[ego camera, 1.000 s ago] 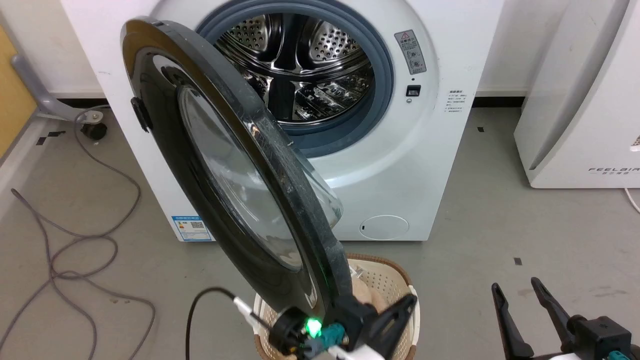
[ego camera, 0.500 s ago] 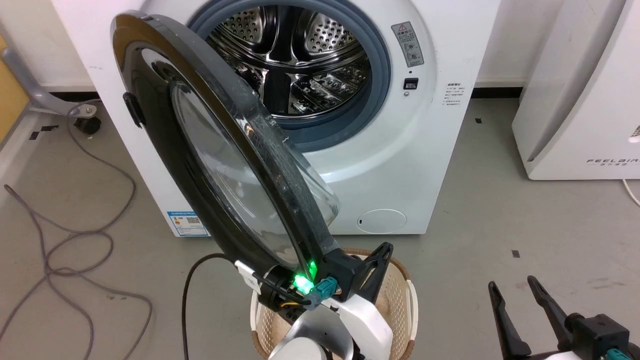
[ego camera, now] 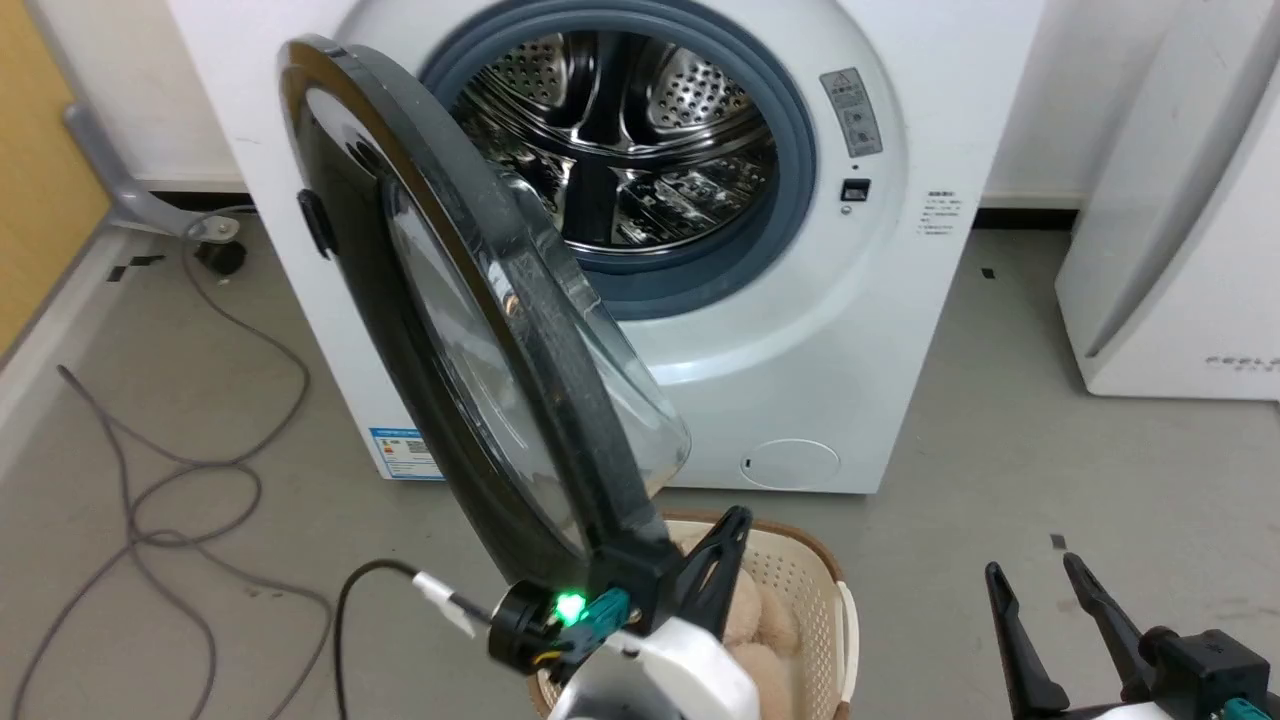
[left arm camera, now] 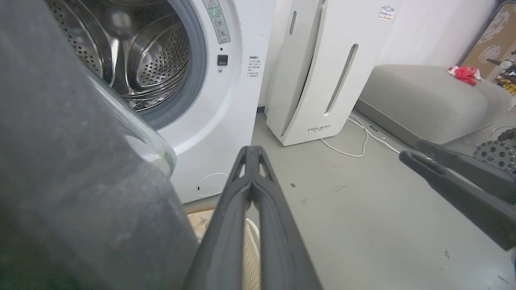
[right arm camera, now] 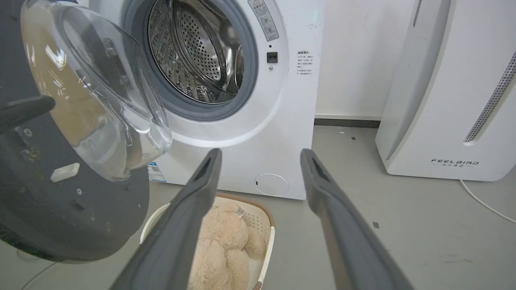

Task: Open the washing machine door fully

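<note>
The left gripper [left arm camera: 252, 150] is shown clenched, its two long dark fingers pressed flat together with nothing caught between them. It is placed at the lower edge of the washing machine door [ego camera: 450, 300], on the door's inner side, just beside the rim. Whether the rim is being touched cannot be told. A green light [ego camera: 570, 606] is lit on its wrist. The right gripper [ego camera: 1030, 568] is held low at the right, well apart from the door, with its fingers spread and empty.

The door is seen swung partway out from the washing machine [ego camera: 860, 300], attached at the left of the round opening and turned nearly edge-on to the head camera. Its wide black rim is set around a bulging clear glass bowl, which is turned toward the machine. The perforated steel drum [ego camera: 620, 130] is left uncovered and is ringed by a grey rubber gasket [ego camera: 690, 290].

A pale basket [right arm camera: 271, 237] is set on the grey floor below the door's lower edge, in front of the machine. A beige plush toy [right arm camera: 221, 249] is lying in it. A white appliance marked FEELBIRD [right arm camera: 443, 100] is stood to the right of the machine. Grey cables [ego camera: 304, 372] are strewn over the floor at the left.
</note>
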